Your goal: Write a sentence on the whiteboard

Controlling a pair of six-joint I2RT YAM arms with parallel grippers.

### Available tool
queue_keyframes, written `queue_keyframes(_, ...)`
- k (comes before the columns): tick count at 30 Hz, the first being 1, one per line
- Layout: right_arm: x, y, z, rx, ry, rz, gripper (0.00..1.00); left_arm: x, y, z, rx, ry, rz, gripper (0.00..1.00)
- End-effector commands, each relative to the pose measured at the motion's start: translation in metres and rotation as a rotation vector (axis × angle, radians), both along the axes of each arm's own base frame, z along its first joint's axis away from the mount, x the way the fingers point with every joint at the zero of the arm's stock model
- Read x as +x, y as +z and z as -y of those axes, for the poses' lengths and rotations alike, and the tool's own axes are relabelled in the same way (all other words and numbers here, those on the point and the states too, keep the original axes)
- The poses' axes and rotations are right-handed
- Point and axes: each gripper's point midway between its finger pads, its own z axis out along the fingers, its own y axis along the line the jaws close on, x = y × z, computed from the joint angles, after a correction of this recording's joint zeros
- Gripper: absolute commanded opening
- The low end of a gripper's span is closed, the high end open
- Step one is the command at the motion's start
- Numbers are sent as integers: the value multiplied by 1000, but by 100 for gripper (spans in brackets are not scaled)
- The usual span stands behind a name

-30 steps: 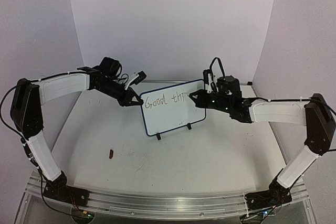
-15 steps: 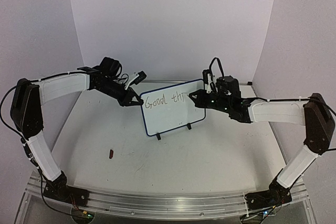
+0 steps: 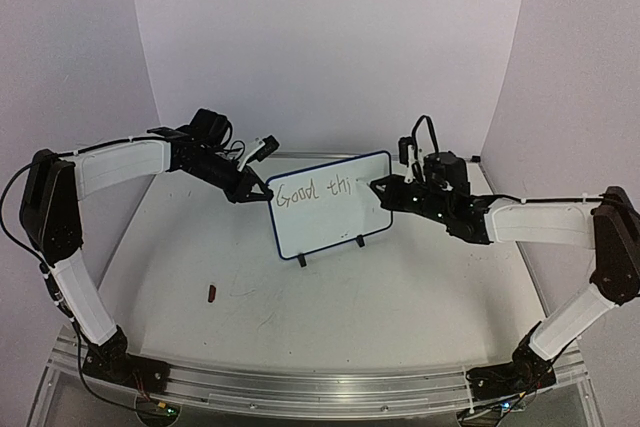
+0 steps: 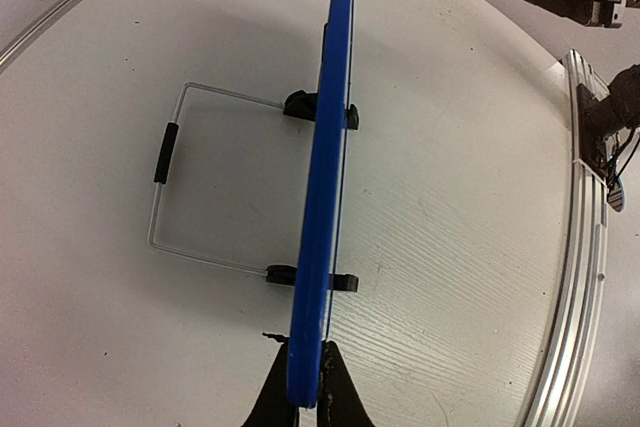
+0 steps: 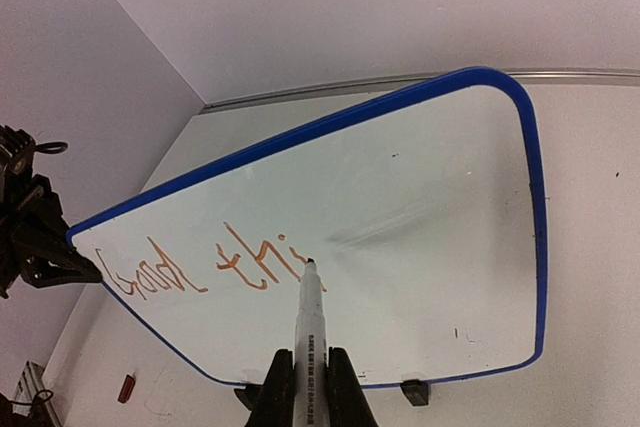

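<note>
The whiteboard (image 3: 330, 219) stands upright on two black feet at mid-table, white with a blue rim. Thin handwritten letters of the sentence (image 3: 312, 190) read "Good thi" along its top line; in the right wrist view the sentence (image 5: 190, 272) looks orange-brown. My left gripper (image 3: 262, 193) is shut on the board's upper left edge, its fingers clamping the blue rim (image 4: 325, 177) from both sides at the left gripper (image 4: 305, 372). My right gripper (image 5: 307, 377) is shut on a white marker (image 5: 310, 332), whose tip is just off the whiteboard (image 5: 420, 217) near the "i".
A small red-brown object (image 3: 211, 294) lies on the table front left of the board. A wire stand (image 4: 165, 152) props the board from behind. The aluminium rail (image 3: 320, 387) runs along the near edge. Walls close in on three sides.
The right gripper has shifted a little to the right along the top line with the marker, and an "i" now shows after "th". The left arm and the board have stayed still.
</note>
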Motion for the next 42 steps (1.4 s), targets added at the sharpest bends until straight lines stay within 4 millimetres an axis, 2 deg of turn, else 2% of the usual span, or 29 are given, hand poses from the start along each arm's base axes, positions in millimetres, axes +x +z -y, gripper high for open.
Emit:
queue_keyframes(1,7,11,-2,22,-23,37,0,0,-42,-15,155,23,-32,0)
queue_keyframes(13,14,15,-16,27,18,45,0,1,-43,-14,156,23,-34,0)
queue_keyframes(20,17,15,-17,26,15,46,0,1,-44,-15,158,23,-35,0)
queue_keyframes(42,14,-31,-8,2,-36,-62,0,1,-42,-14,157,23,-31,0)
